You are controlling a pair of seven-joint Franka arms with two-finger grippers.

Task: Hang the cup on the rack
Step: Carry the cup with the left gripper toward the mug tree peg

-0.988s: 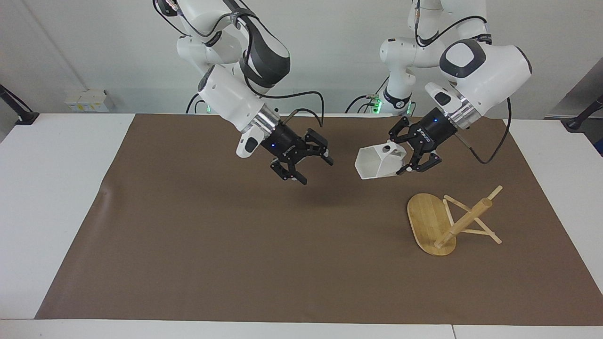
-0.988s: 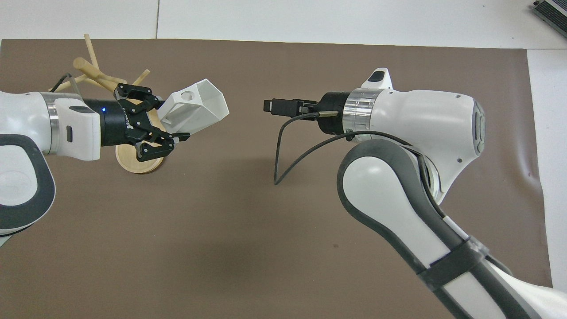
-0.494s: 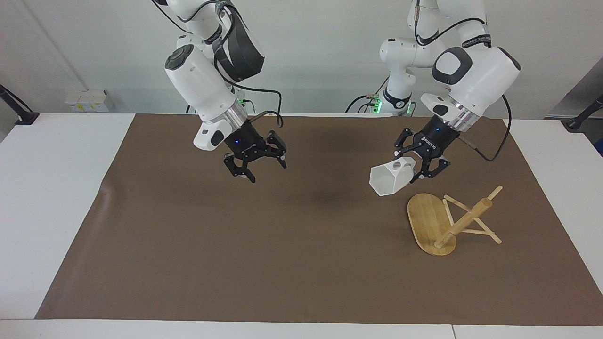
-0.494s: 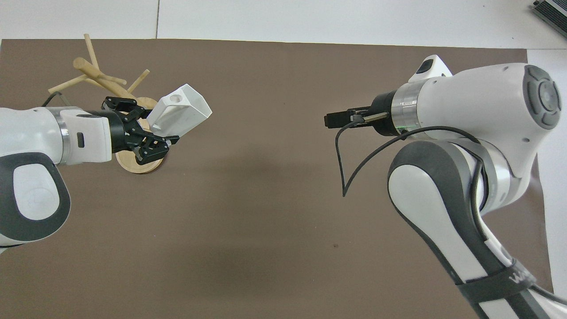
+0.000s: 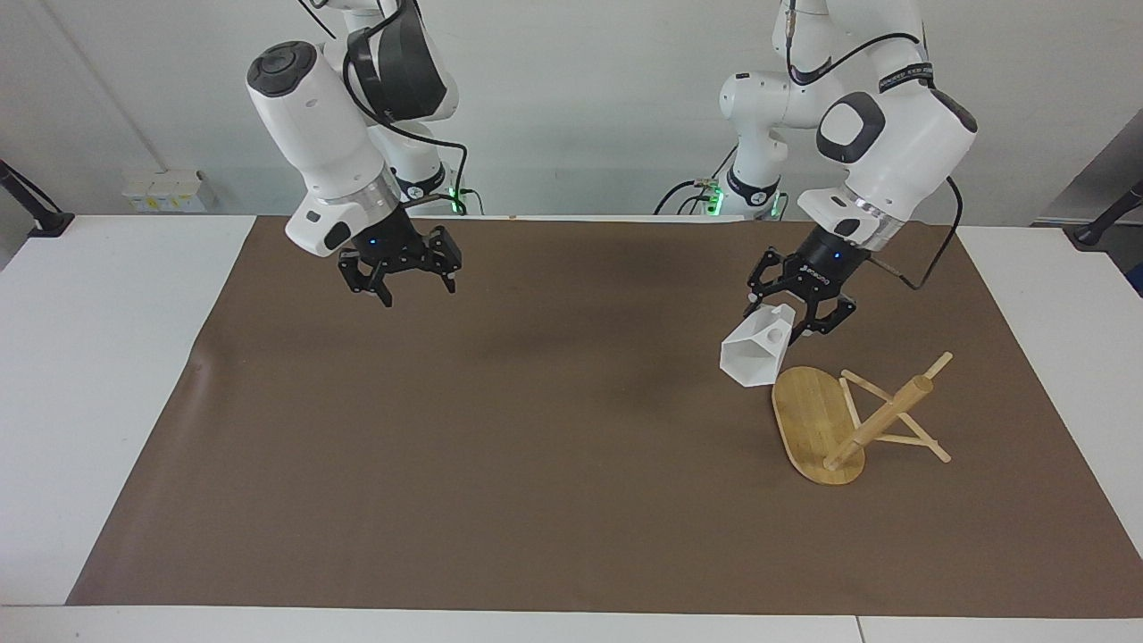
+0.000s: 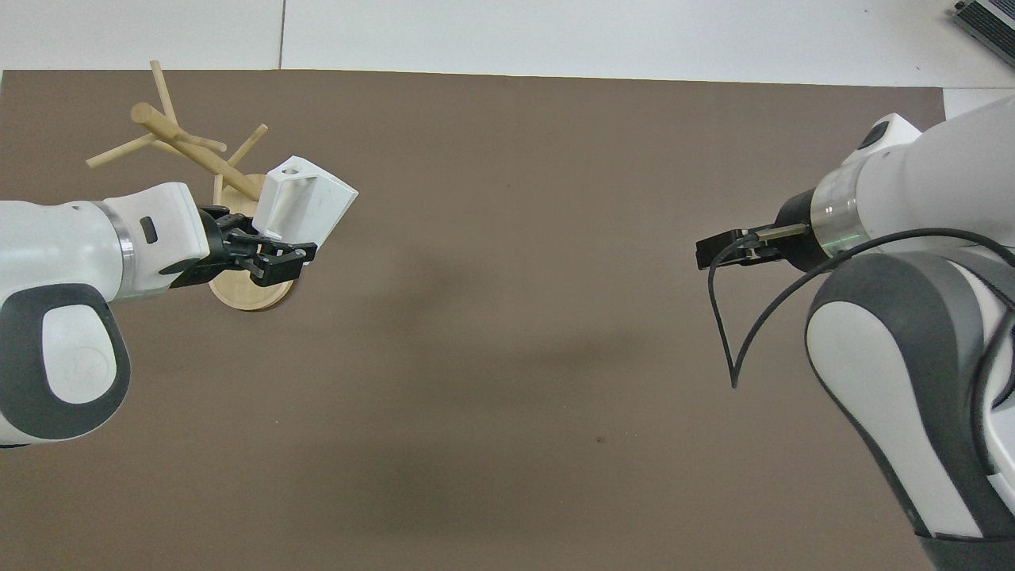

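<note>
1. Left gripper (image 5: 801, 314) is closed on the small matte white faceted cup (image 5: 755, 355), and it grips the cup by its body, leaving free the angular handle with the round hole.
2. In the facing view this cup hangs in the air, tilted, with its hexagonal mouth turned down and away from the rack; it is just beside the rack's base and seems not to touch it.
3. Its landmark, the light bamboo mug rack (image 5: 853, 417), stands on the brown mat (image 5: 500, 464) toward the left arm's end of the table, with an oval flat base, a thick round post and thin peg arms.
4. All the pegs that I can see are bare, so nothing hangs on the rack yet.
5. In the overhead view the cup (image 6: 305, 198) covers a part of the rack's base (image 6: 238, 289), but this says only that it is above it.
6. Right gripper (image 5: 404, 277) is empty, with its fingers spread wide, and it is over the mat well apart from the rack, toward the right arm's end; this arm is moving away from the rack.
7. As I judge it, the picking up is done and the carrying is almost done.
8. What remains is to bring the handle's hole onto one peg, to let the cup go, and to draw the arm away.
</note>
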